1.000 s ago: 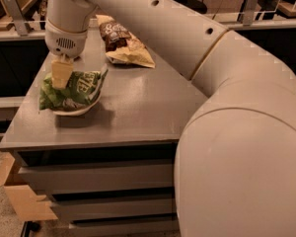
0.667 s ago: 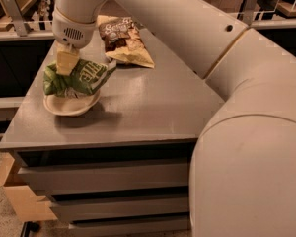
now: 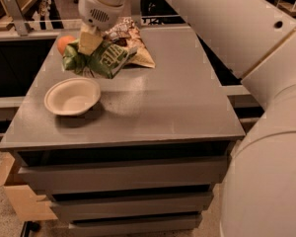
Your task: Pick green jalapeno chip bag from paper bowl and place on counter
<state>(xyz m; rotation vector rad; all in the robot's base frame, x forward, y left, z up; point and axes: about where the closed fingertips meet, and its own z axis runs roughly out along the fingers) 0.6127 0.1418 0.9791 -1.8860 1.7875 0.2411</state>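
Note:
My gripper hangs from the white arm at the upper left and is shut on the green jalapeno chip bag. It holds the crumpled bag in the air above the counter, behind and to the right of the paper bowl. The white bowl sits empty on the counter's left side. The bag hangs tilted, with its white lettering facing me.
A brown-and-cream chip bag lies on the counter behind the lifted bag. An orange fruit sits at the far left of the counter. The arm's big white links fill the right side. Cardboard lies on the floor at the left.
The gripper has lifted the green bag out of the paper bowl and carried it up and back. The bowl now lies empty. The arm has shifted, so more of the counter shows.

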